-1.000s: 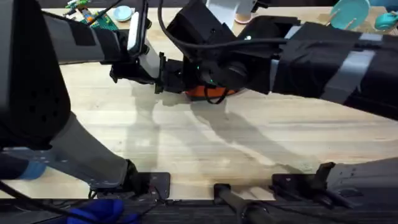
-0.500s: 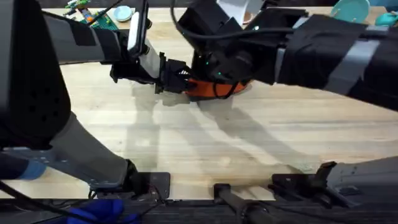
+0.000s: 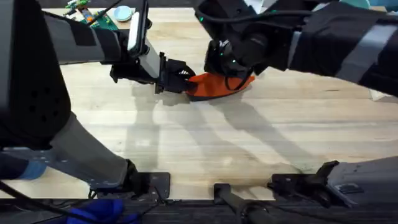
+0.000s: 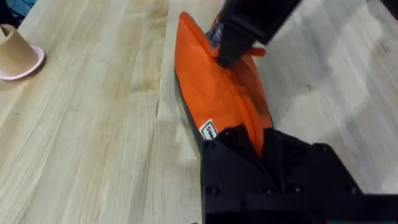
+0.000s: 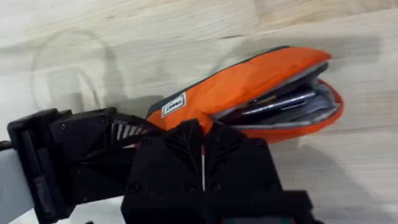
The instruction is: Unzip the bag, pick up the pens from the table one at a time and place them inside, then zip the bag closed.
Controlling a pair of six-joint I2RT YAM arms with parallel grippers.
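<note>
The bag (image 5: 249,81) is pinned at one end by the left gripper (image 3: 181,78), pinched on fabric; the right gripper (image 5: 202,163), pressed together on the zipper, presumably pulls it closed over the pens (image 5: 273,104).

label: small white tag sewn on the bag (image 5: 175,104) side | print: dark lettering, too small to be read

1 orange bag (image 5: 261,81), 2 pens (image 5: 273,104) inside it (dark one hard to make out), 2 end effectors, 1 paper cup (image 4: 15,51) w/ pink base.
</note>
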